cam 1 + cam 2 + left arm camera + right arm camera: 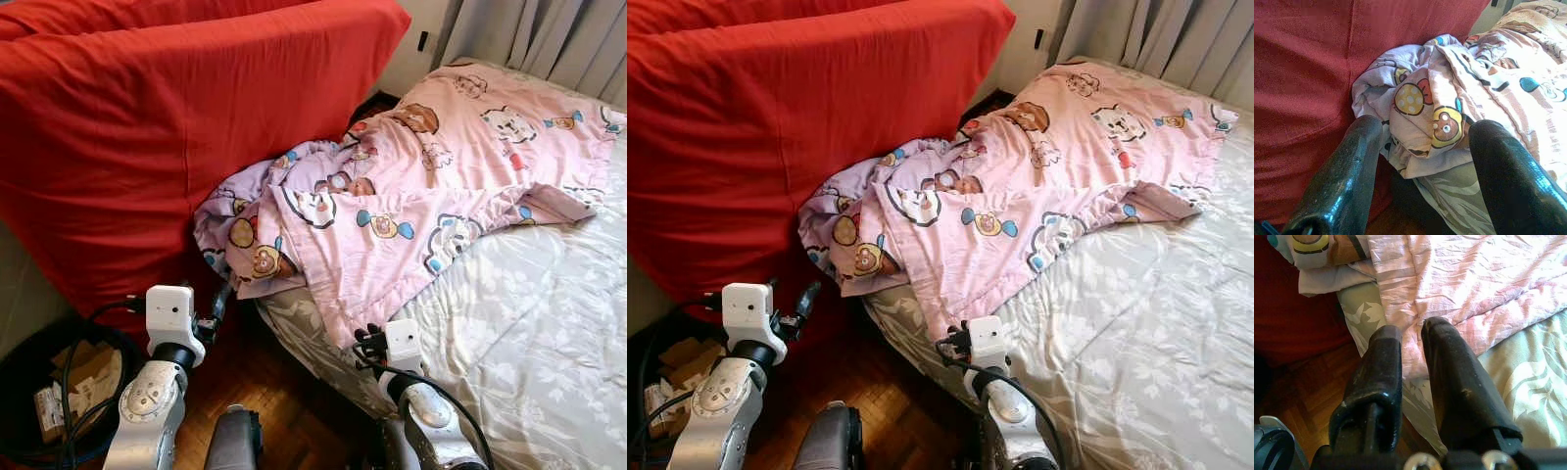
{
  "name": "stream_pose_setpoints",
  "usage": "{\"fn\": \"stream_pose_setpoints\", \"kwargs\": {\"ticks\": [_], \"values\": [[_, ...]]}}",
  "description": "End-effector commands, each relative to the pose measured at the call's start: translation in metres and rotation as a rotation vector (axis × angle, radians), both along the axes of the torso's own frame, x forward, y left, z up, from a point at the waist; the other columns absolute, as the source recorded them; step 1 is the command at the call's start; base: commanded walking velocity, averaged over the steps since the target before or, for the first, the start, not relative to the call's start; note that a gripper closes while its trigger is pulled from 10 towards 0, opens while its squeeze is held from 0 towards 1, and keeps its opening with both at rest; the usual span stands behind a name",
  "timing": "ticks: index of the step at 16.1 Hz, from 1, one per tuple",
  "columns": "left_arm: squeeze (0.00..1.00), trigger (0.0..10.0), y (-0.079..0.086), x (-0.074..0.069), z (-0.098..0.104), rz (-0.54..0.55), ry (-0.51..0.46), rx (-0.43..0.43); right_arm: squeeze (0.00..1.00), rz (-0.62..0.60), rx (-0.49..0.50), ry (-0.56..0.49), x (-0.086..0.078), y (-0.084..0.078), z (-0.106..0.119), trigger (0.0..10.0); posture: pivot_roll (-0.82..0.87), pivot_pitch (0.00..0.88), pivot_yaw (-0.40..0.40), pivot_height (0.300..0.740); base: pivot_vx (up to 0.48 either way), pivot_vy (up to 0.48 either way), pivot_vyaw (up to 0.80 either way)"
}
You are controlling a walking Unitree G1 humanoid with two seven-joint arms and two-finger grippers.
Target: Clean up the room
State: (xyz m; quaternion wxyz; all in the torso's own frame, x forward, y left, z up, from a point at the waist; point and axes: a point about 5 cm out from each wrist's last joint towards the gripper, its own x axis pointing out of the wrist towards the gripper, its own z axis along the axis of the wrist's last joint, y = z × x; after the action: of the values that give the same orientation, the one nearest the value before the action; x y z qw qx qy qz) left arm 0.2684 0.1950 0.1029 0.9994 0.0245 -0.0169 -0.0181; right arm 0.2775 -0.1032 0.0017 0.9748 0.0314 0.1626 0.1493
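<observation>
Pink cartoon-print blanket (pixel 431 186) sprawled across the bed (pixel 549 323), its bunched near-left end spilling over the bed's edge against a big red cushion (pixel 167 127). Left gripper (pixel 1422 171) held near that bunched end — fingers (pixel 1347 171) wide apart, nothing between them. Right gripper (pixel 1413 345) at the bed's near edge, fingers (pixel 1449 372) slightly apart just over the hem of the blanket. Wooden floor (pixel 284 392) below; a dark bin (pixel 20 392) with cardboard scraps at near left.
</observation>
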Motion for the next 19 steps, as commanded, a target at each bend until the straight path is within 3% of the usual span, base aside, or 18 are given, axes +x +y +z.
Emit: {"fn": "stream_pose_setpoints", "kwargs": {"ticks": [1, 5, 6, 7, 8, 10, 19], "values": [[0.00, 10.0, -0.001, -0.003, -0.002, -0.004, 0.013, -0.004, 0.00, -0.027, 0.020, 0.002, 0.002, 0.000, 0.001, 10.0, 0.14, 0.174, -0.030, 0.626, 0.000, 0.000, 0.00], [0.00, 10.0, -0.001, -0.003, -0.003, -0.003, 0.017, -0.008, 0.00, -0.144, 0.086, -0.010, 0.008, -0.010, 0.006, 10.0, 0.14, 0.174, -0.030, 0.626, 0.000, 0.000, 0.00], [0.00, 10.0, -0.001, -0.004, -0.004, -0.002, 0.019, -0.009, 0.00, -0.223, 0.099, -0.013, 0.010, -0.019, 0.008, 10.0, 0.14, 0.174, -0.031, 0.626, 0.000, 0.000, 0.00], [0.00, 10.0, 0.000, -0.005, -0.006, 0.001, 0.023, -0.011, 0.00, -0.363, 0.127, -0.041, 0.012, -0.040, 0.012, 10.0, 0.13, 0.174, -0.030, 0.626, 0.000, 0.000, 0.00], [0.00, 10.0, -0.001, -0.006, -0.009, 0.004, 0.031, -0.016, 0.00, -0.346, 0.100, -0.097, 0.012, -0.045, 0.018, 10.0, 0.13, 0.174, -0.030, 0.626, 0.000, 0.000, 0.00], [0.00, 10.0, -0.003, -0.006, -0.012, 0.002, 0.037, -0.023, 0.00, -0.259, 0.049, -0.153, 0.013, -0.042, 0.024, 10.0, 0.12, 0.170, -0.033, 0.626, 0.000, 0.000, 0.00], [0.00, 10.0, -0.003, -0.006, -0.012, 0.006, 0.034, -0.022, 0.00, -0.265, 0.076, -0.149, 0.015, -0.031, 0.027, 10.0, 0.13, 0.173, -0.032, 0.626, 0.000, 0.327, 0.00]]}}
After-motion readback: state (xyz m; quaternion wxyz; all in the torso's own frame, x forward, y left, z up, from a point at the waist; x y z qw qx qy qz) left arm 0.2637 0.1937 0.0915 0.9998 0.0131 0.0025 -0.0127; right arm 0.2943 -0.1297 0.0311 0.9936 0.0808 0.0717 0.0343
